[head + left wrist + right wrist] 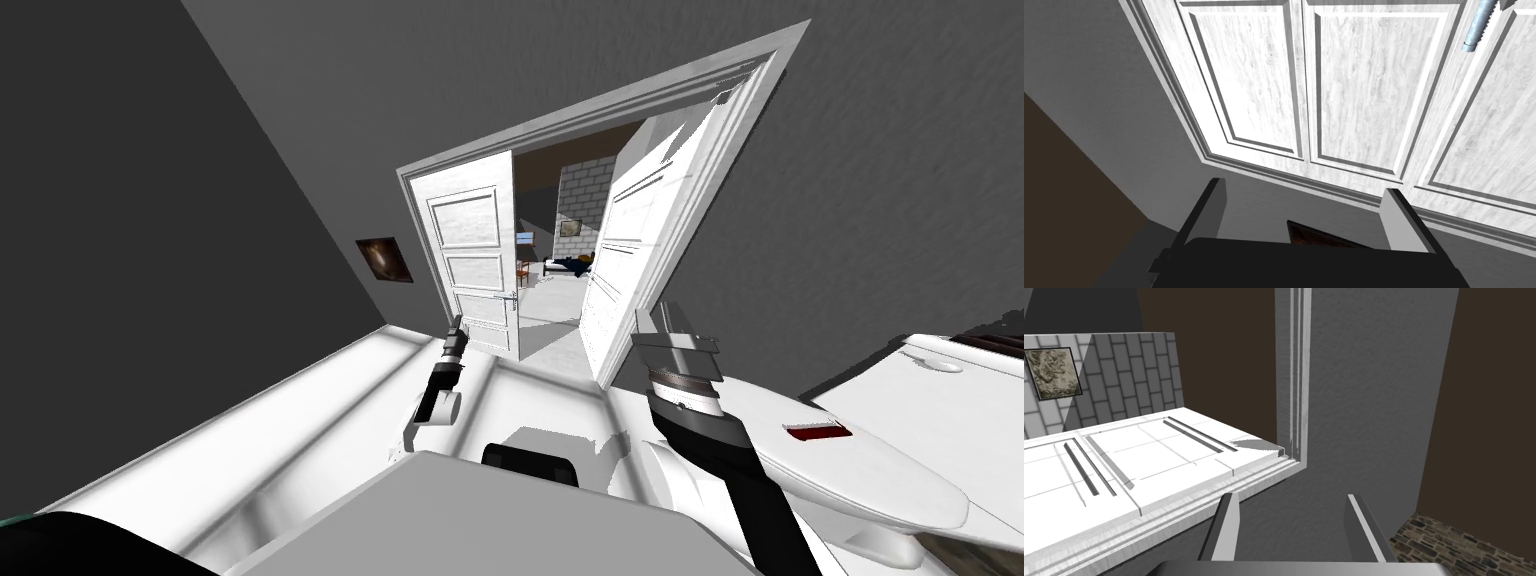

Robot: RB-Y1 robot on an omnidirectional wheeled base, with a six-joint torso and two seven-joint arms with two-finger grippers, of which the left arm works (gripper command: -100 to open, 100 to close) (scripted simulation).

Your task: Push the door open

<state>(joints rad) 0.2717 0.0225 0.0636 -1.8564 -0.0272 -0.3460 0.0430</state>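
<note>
A white panelled double door stands ahead. Its left leaf (475, 260) is almost in line with the frame, and its right leaf (640, 240) is swung partway away from me. My left gripper (457, 322) is open and still well short of the left leaf, below the metal handle (508, 297). From the left wrist, the open left gripper (1306, 210) points at the leaf's panels (1364, 90), with the handle (1476, 25) off to one side. My right gripper (668, 318) is well short of the right leaf. From the right wrist, the open right gripper (1296, 520) faces the door frame (1294, 373) and the right leaf (1149, 458).
Grey walls flank the doorway, with a small dark picture (385, 260) on the left wall. White rounded furniture (900, 450) carrying a red item (815, 432) sits close on my right. Through the gap lies a room with a bed (570, 265), a chair (522, 270) and a brick wall (585, 195).
</note>
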